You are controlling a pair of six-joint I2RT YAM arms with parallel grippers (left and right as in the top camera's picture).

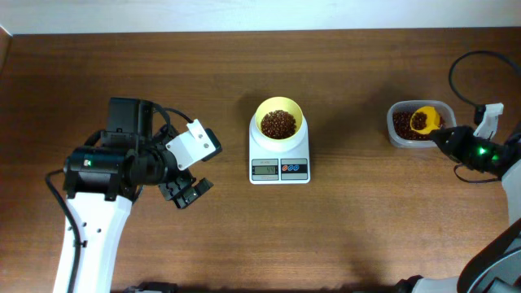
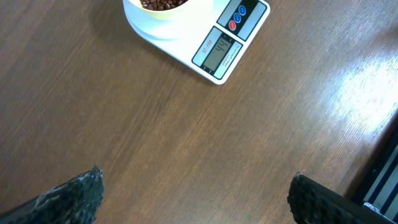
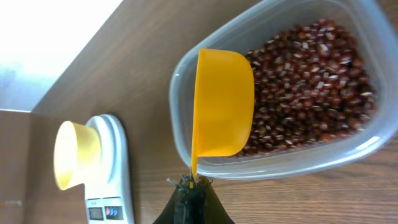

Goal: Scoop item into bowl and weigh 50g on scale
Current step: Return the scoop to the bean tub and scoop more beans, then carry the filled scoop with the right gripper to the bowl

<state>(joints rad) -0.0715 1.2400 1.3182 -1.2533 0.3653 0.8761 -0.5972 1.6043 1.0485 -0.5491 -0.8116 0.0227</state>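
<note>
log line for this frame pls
left gripper open, empty, above table | right gripper shut on scoop at container | bowl of beans on scale

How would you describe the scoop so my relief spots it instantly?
At the right end of the brown wooden table sits a clear rectangular plastic container of dark red-brown beans. The small orange-yellow plastic scoop is above it, handle pinched by the right gripper. Unlike the round pale yellow bowl on the white scale, it has a handle.
</note>
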